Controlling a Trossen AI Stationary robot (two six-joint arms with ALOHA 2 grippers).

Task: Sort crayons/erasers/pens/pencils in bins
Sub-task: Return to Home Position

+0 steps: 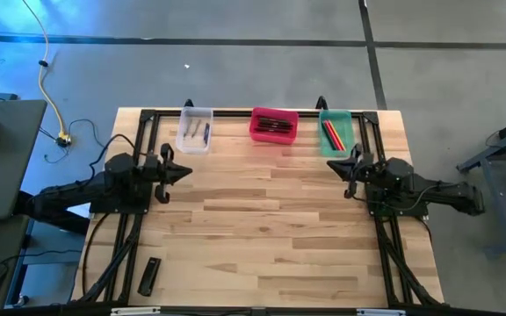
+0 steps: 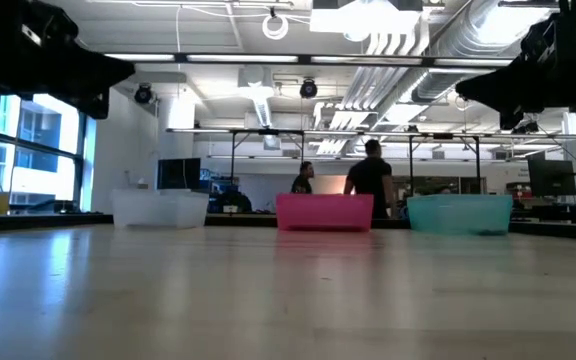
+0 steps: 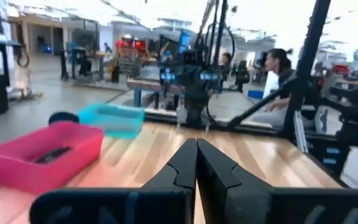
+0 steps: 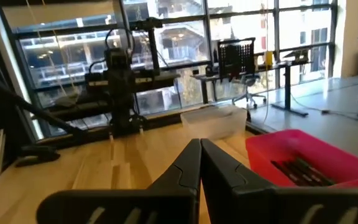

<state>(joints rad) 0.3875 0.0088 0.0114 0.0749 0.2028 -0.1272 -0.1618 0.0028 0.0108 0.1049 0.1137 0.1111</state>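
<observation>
Three bins stand in a row along the table's far edge: a clear one [image 1: 194, 130] with a few sticks in it, a pink-red one [image 1: 273, 125] holding dark sticks, and a green one [image 1: 335, 132] with red and orange sticks. My left gripper [image 1: 185, 172] is shut and held level above the table at its left side, pointing toward the right. At the right side my right gripper [image 1: 333, 165] is shut too and points left. Neither holds anything. In the wrist views the shut fingers [image 3: 196, 163] [image 4: 200, 163] show with nothing between them.
A flat black bar [image 1: 149, 276] lies near the table's near left corner. Black frame rails [image 1: 235, 112] run along the far edge and both sides. The broad wooden middle [image 1: 262, 219] lies bare. People stand in the room beyond the table [image 2: 368, 180].
</observation>
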